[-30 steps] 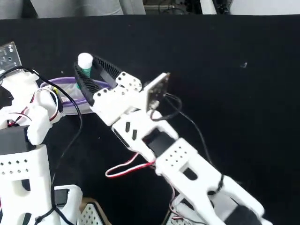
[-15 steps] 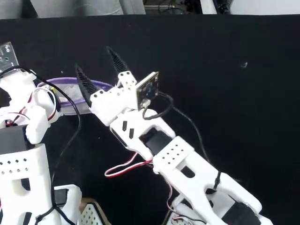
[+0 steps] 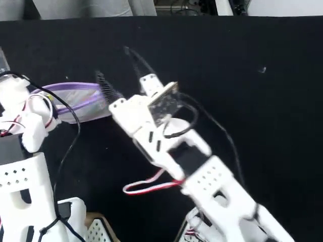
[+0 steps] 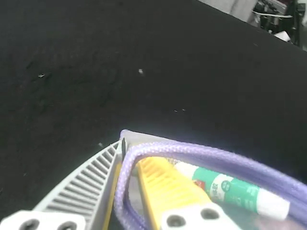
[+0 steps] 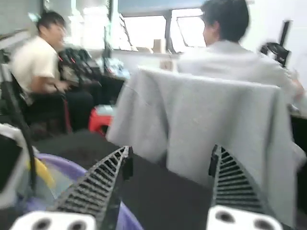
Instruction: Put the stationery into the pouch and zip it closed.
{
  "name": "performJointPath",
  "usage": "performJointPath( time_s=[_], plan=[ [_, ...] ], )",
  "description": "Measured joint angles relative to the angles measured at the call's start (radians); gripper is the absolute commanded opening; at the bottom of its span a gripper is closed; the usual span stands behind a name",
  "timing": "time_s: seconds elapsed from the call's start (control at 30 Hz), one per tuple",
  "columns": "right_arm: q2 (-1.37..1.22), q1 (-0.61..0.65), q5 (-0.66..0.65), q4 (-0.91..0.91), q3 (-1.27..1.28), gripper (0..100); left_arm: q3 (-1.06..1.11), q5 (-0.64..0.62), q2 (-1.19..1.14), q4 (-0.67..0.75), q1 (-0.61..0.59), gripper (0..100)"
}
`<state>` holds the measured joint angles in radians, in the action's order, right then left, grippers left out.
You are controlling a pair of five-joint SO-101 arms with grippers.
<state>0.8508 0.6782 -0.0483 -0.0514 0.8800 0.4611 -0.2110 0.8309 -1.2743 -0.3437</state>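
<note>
A clear pouch with a purple zip rim (image 3: pixel 75 93) lies at the table's left. My left gripper (image 4: pixel 130 153) is shut on the pouch rim (image 4: pixel 216 160), with the yellow finger (image 4: pixel 163 187) inside and the grey finger (image 4: pixel 86 184) outside. Inside the pouch lies a white glue stick with a green label (image 4: pixel 225 189). My right gripper (image 3: pixel 112 61) stands open and empty just right of the pouch mouth, fingers pointing toward the table's far side. In the right wrist view the right gripper (image 5: pixel 171 152) is spread wide, with the pouch (image 5: pixel 62 167) beside one finger.
The black table (image 3: pixel 242 75) stretches bare to the right and far side. The left arm's white body (image 3: pixel 22 166) and cables stand at the near left. A red-and-white cable (image 3: pixel 146 184) loops under the right arm.
One second ago the right gripper held the glue stick over the pouch. It has let it go into the pouch, opened wide and drawn back to the right.
</note>
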Motion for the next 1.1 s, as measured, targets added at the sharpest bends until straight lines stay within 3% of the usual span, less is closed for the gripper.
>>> performJointPath(
  time_s=[0.13,0.27,0.47,0.8,1.1],
  plan=[
    [0.133,-0.057,-0.015,-0.247,0.005,24.0,0.0,-0.002,0.0,-0.002,-0.009,3],
    [0.187,-0.069,-0.089,-0.299,0.129,24.0,-0.002,-0.002,0.0,-0.002,-0.009,3],
    [0.117,-0.071,-0.104,-0.153,0.29,24.0,-0.002,-0.002,0.0,-0.002,-0.009,3],
    [-0.192,0.011,-0.098,0.092,0.292,24.0,-0.002,-0.003,0.0,-0.002,-0.011,3],
    [-0.08,0.02,-0.043,0.11,0.362,24.0,0.0,-0.002,0.0,-0.002,-0.014,3]
  ],
)
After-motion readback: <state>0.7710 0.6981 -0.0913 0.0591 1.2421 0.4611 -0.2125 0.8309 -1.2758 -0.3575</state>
